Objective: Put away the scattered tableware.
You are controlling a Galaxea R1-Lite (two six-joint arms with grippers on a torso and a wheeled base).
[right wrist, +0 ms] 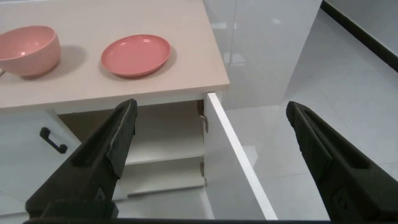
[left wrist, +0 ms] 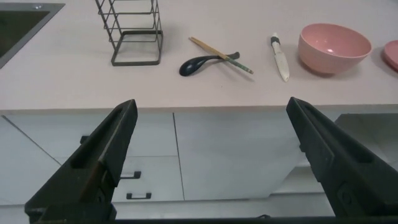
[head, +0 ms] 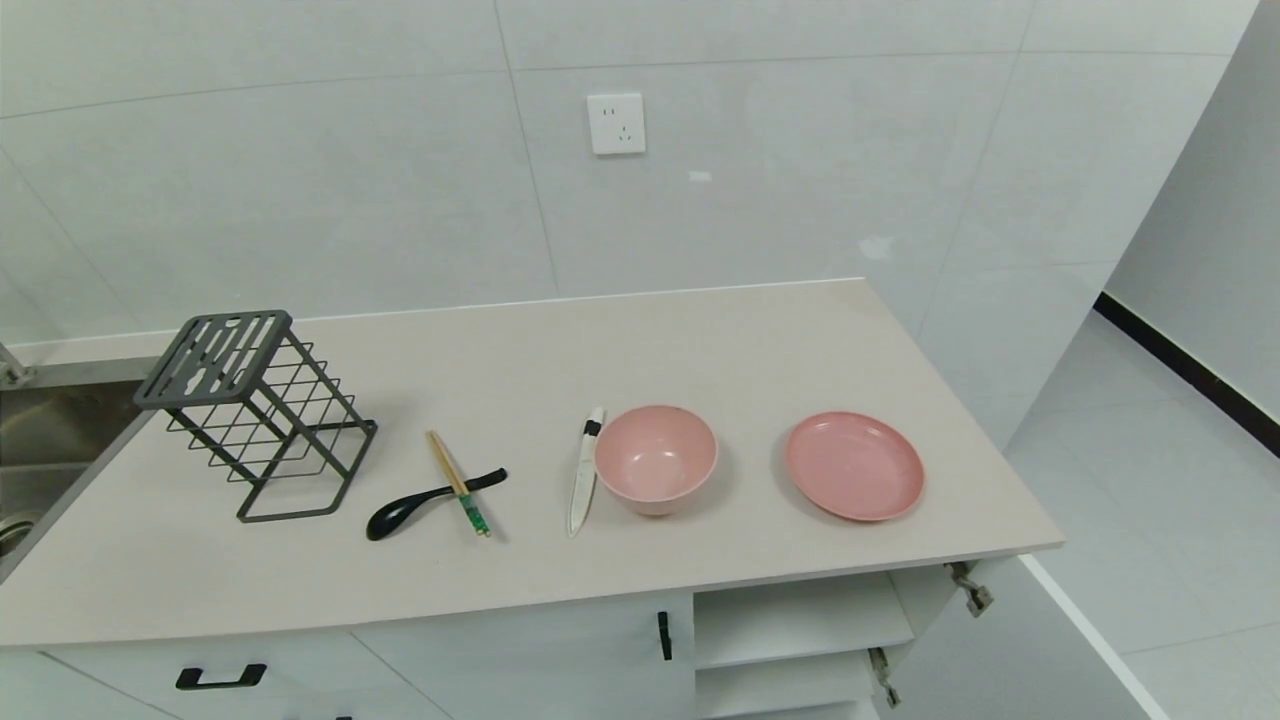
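Note:
On the beige counter (head: pixel 750 340) lie a pink bowl (head: pixel 655 458), a pink plate (head: pixel 853 465), a white knife (head: pixel 585 484), a black spoon (head: pixel 430 502) and a pair of chopsticks (head: pixel 458 482) crossed over the spoon's handle. A dark wire rack (head: pixel 255 405) stands at the left. My left gripper (left wrist: pixel 211 162) hangs open in front of the cabinet, below the counter edge, with the spoon (left wrist: pixel 202 63), knife (left wrist: pixel 280 56) and bowl (left wrist: pixel 334 47) beyond it. My right gripper (right wrist: pixel 211 162) is open in front of the open cupboard, with the plate (right wrist: pixel 136 54) and bowl (right wrist: pixel 28 49) above.
A steel sink (head: pixel 40 440) sits at the counter's left end. Under the right end, a cupboard door (head: pixel 1040 650) stands open on white shelves (head: pixel 800 625). Closed drawers with black handles (head: pixel 220 677) are to the left. Bare floor lies to the right.

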